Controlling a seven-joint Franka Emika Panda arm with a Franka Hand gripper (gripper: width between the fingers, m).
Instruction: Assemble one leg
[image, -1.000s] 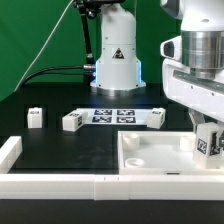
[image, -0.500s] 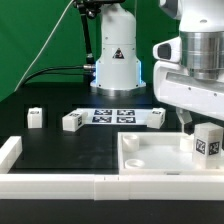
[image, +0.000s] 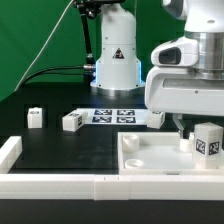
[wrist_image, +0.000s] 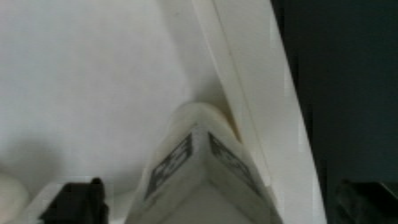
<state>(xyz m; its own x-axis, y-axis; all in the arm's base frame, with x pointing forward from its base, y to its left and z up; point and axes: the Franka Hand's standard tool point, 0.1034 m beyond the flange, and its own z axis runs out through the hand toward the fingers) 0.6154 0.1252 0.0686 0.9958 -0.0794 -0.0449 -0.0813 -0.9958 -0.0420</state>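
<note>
I saw the small white chunky plastic leg standing upright in the large white square tray piece; my gripper, jaws parted, needed square alignment before regrasping.

We cannot see the fingertips in the exterior view: the arm's white housing covers most of the gripper and runs off the frame's edge. In the wrist view the fingers are cut off by the frame, and the leg between them is blurred, its tag unreadable.
</note>
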